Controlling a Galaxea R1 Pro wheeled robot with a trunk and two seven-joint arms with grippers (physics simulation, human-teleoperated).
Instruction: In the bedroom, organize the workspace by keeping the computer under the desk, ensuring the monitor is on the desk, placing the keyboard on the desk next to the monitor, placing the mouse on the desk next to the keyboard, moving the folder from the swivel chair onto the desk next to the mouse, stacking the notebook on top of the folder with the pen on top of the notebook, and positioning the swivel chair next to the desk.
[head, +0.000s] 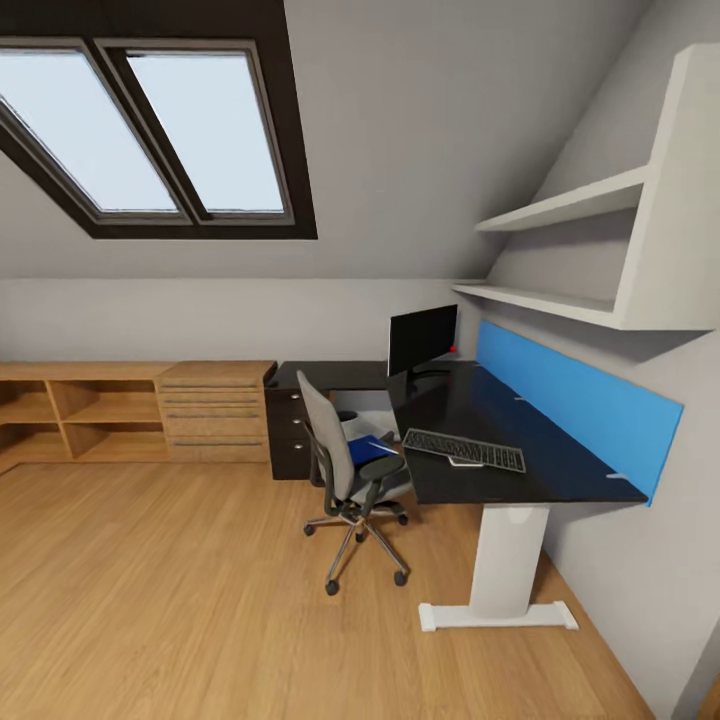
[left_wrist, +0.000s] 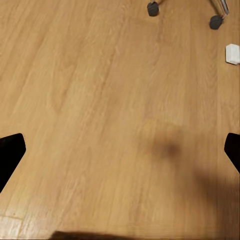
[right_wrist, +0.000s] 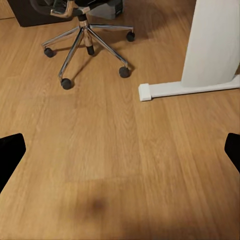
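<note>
Head view: robot stands off from the desk (head: 560, 470), still on approach by the look of it. Monitor (head: 422, 338) upright at the desk's back corner. Keyboard (head: 465, 450) lies flat near the front edge, with a small pale item touching its near side, too small to name. Swivel chair (head: 345, 465) is pulled up just beside the desk, and the blue folder (head: 368, 448) lies flat on its seat with something thin and white on top, maybe the notebook or the pen, can't tell. Mouse and computer not made out. Blue wall panel (head: 575, 395) runs behind the desk; wooden drawer chest (head: 215, 412) sits to the left.

Handling, judged: folder is light, thin and a bit floppy, with a slick cover. Pinch it at an edge overhanging the seat and keep it level or the loose items slide off. The chair rolls on casters, so push it gently.

Left wrist view: left gripper (left_wrist: 120, 150) points down at bare wood floor (left_wrist: 100, 100), dark fingertips (left_wrist: 11, 150) at opposite edges of the picture, spread wide, nothing between. Two chair casters (left_wrist: 152, 8) show far off.

Right wrist view: right gripper (right_wrist: 120, 150) same pose, aimed at the floor, tips far apart, empty. Chair's chrome base (right_wrist: 85, 37) and the desk's white leg (right_wrist: 210, 45) lie ahead, well apart from the fingers.
</note>
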